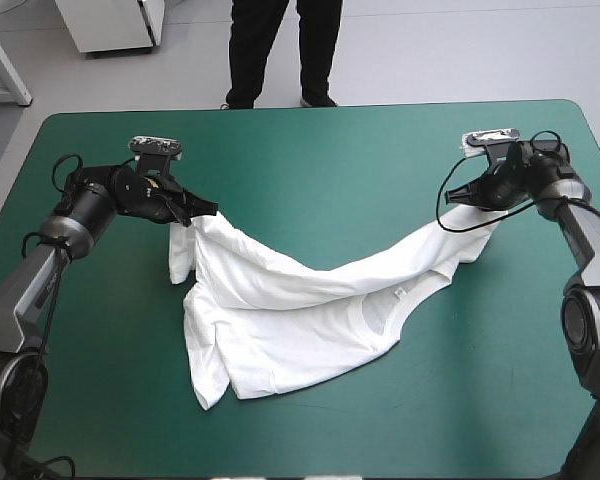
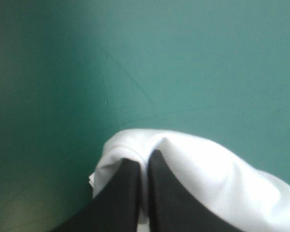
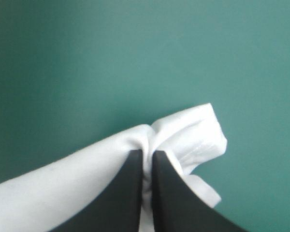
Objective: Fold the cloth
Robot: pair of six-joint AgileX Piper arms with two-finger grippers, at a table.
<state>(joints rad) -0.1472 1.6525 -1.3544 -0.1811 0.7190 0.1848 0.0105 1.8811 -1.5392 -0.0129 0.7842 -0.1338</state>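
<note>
The white T-shirt [image 1: 290,310] hangs stretched between both arms, sagging in the middle onto the teal-green table [image 1: 320,160]. My left gripper [image 1: 205,213] is shut on the T-shirt at its left corner, a sleeve drooping below it. In the left wrist view the black fingers [image 2: 121,193] pinch a fold of the T-shirt [image 2: 193,164], all but closed, and my left gripper [image 2: 143,157] points over bare cover. My right gripper [image 1: 458,196] is shut on the T-shirt's other corner. In the right wrist view my right gripper [image 3: 147,153] holds bunched T-shirt [image 3: 188,130] with a hemmed edge sticking out.
The lower body of the T-shirt lies crumpled toward the table's near middle, collar [image 1: 395,300] visible facing right. Bare teal-green cover lies beyond both grippers toward the far edge [image 1: 310,108] and along the near edge.
</note>
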